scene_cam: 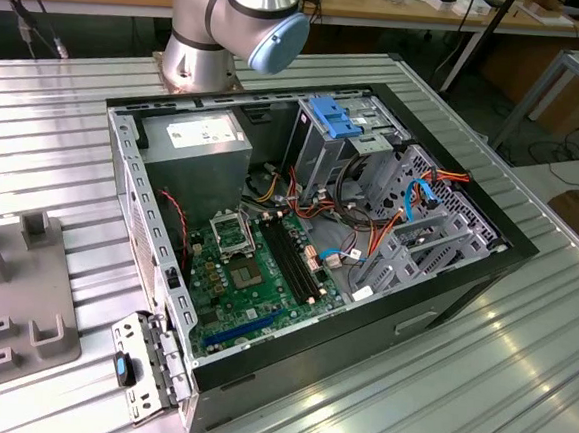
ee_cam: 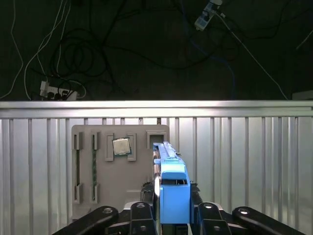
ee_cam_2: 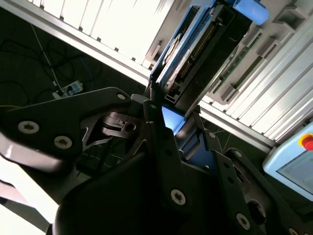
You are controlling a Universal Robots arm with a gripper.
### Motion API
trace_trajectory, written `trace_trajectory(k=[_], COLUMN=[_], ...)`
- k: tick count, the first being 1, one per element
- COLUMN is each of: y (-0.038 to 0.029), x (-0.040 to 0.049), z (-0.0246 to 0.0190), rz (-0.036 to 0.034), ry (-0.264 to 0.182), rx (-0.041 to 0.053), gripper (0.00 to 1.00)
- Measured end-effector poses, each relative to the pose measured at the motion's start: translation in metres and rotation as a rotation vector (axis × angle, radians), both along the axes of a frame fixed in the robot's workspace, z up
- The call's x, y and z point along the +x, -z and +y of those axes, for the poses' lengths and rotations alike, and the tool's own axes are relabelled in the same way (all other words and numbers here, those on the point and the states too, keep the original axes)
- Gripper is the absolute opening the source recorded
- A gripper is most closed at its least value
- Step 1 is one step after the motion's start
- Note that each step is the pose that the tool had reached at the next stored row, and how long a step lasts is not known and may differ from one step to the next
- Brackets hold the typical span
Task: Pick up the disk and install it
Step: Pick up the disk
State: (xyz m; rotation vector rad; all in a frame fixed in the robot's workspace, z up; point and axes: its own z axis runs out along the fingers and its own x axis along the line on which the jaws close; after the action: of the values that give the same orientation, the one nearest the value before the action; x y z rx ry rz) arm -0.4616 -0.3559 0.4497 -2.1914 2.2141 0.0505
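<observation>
Closest to you in both wrist views, the gripper (ee_cam: 172,201) is clenched on the disk (ee_cam: 171,169). Its black fingers (ee_cam: 146,195) press against the two flat sides, so the drive stands on its thin edge with the blue rail facing the camera. The disk's long axis runs straight out from the gripper, in line with the fingers. The second wrist view shows the same thing from the side, with the disk (ee_cam_2: 188,49) stretching away from the linkages. Just beyond its far end lies a grey fixture plate (ee_cam: 88,166) with narrow slots and a small square processor chip (ee_cam: 121,146) seated in it. The disk's tip hangs clear of the plate. The plate rests on a ribbed metal table (ee_cam: 244,166), and past the table's edge cables (ee_cam: 73,63) trail over a dark floor. In the exterior view, what looks like the same plate (scene_cam: 22,306) sits low on the exterior view's left, well apart from the open computer case (scene_cam: 433,308) at mid-frame. Inside the case, a metal drive cage (scene_cam: 325,149) with a blue latch (scene_cam: 333,115) stands toward the upper middle.
</observation>
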Motion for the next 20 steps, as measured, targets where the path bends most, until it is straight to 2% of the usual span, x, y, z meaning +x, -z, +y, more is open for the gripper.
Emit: trace_trajectory(k=[2, 7, 17, 20], y=[-0.0084, -0.0197, -0.0215, -0.0255], x=[0.0000, 0.0000, 0.0000, 0.0000], z=[0.0000, 0.0000, 0.0000, 0.0000], rz=[0.0000, 0.0000, -0.0001, 0.0000], ry=[0.000, 0.000, 0.000, 0.000], rx=[0.0003, 0.0025, 0.0025, 0.0025], gripper=[0.36, 0.36, 0.36, 0.36])
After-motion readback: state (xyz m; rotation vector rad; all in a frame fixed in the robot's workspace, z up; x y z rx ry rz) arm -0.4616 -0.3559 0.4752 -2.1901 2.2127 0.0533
